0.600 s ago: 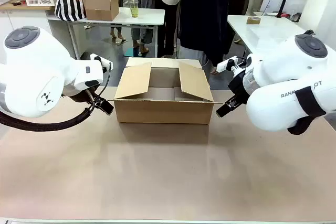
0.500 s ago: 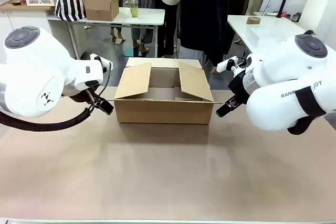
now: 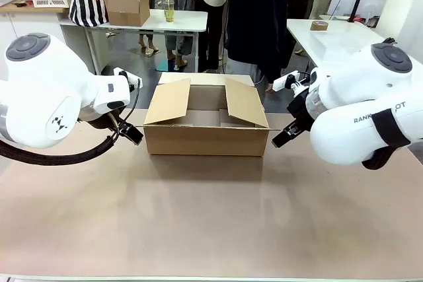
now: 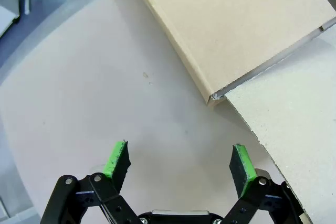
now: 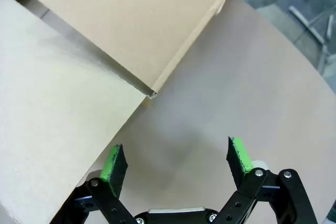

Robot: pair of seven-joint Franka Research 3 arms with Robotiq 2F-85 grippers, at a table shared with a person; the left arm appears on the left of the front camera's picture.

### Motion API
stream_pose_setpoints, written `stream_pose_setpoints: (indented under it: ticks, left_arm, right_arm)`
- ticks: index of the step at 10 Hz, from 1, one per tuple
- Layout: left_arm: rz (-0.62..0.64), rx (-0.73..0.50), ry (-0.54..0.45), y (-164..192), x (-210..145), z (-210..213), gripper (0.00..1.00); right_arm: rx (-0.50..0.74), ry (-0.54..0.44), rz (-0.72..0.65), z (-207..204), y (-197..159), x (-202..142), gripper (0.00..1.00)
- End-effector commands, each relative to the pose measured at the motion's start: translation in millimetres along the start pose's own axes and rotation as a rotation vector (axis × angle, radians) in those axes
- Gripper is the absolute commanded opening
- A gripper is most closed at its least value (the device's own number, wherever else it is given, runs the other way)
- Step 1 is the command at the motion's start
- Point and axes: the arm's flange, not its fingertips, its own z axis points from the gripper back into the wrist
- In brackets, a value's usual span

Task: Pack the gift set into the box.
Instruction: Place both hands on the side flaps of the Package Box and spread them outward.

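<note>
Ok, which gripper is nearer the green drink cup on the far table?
Left. The left gripper hangs left of the cardboard box, on the same side as the cup; the right gripper hangs right of the box.

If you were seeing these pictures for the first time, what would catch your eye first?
An open brown box sits in the middle of the table, its side flaps leaning inward. The left gripper and right gripper flank its two sides, both open and empty.

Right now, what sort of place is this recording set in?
Probably a shared robotics lab or workshop: two white robot arms flank an open box, a white worktable behind holds a small carton and a drink cup, and people stand around.
</note>
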Motion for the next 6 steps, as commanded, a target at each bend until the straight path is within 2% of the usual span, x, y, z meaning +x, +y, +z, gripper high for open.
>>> stream_pose_setpoints:
  ticks: [1, 6]
  left_arm:
    - [0.000, 0.000, 0.000, 0.2, 0.0, 0.1, 1.00]
    - [0.000, 0.000, 0.000, 0.2, 0.0, 0.1, 1.00]
  right_arm:
    - [0.000, 0.000, 0.000, 0.1, -0.1, 0.0, 1.00]
    - [0.000, 0.000, 0.000, 0.1, -0.1, 0.0, 1.00]
